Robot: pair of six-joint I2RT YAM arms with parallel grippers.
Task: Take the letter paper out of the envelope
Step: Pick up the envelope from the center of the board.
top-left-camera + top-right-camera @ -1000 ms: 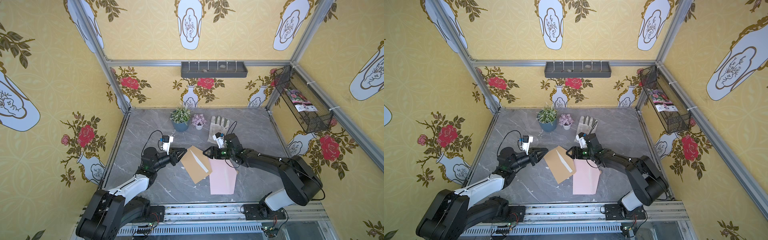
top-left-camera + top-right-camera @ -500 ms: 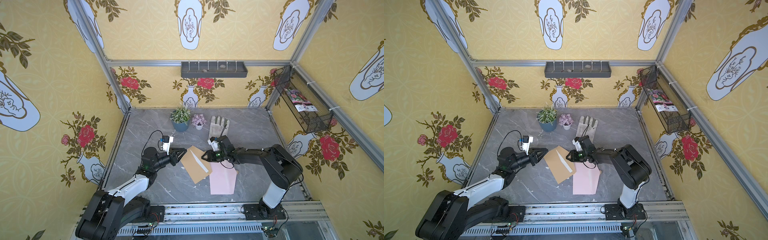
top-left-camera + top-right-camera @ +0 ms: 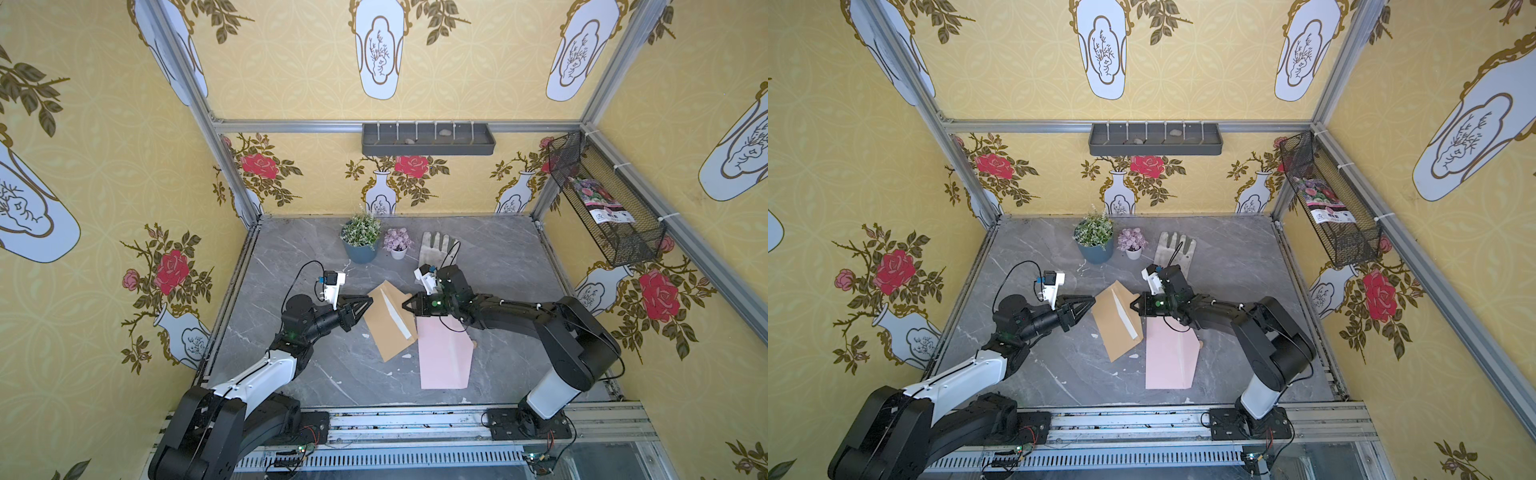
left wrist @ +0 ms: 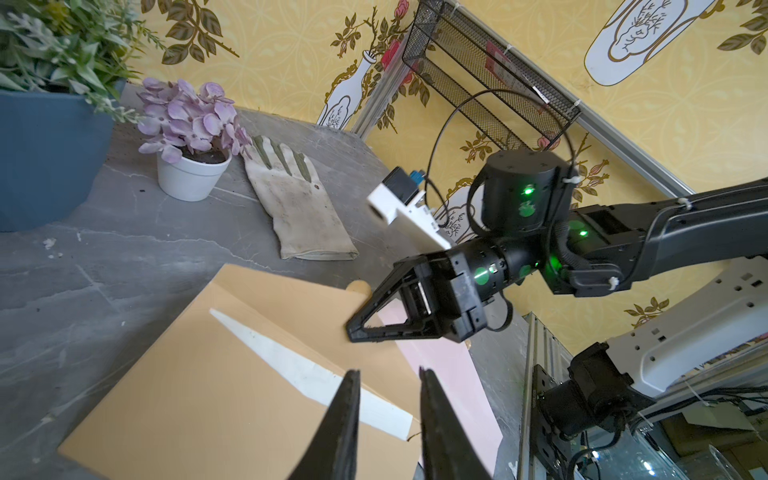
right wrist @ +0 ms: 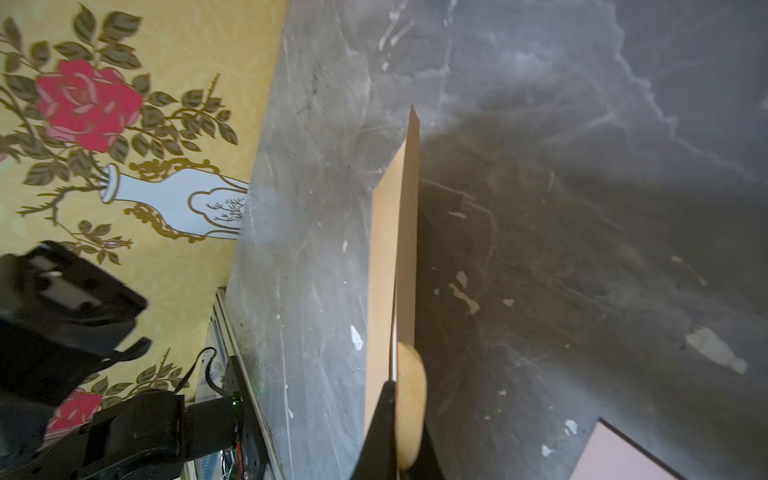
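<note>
Your right gripper (image 3: 404, 306) is pinched shut on the envelope's (image 3: 386, 328) edge, lifting it beside a second, pink envelope (image 3: 442, 357), while your left gripper (image 3: 369, 300), slightly parted, holds nothing.

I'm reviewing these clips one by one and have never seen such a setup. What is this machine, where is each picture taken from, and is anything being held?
Two robot arms stand at the front of a grey table, each ending in a two-fingered claw. Two pictures come from two cameras overhead. The other two come from cameras on the arms' wrists. A brown envelope is being lifted off the table, and a pink one lies beside it. At the back are a glove, a green potted plant and a pot of purple flowers. The right claw is shut on the brown envelope's edge, shown close up in the right wrist view. The left claw is open at the opposite edge and holds nothing.
</note>
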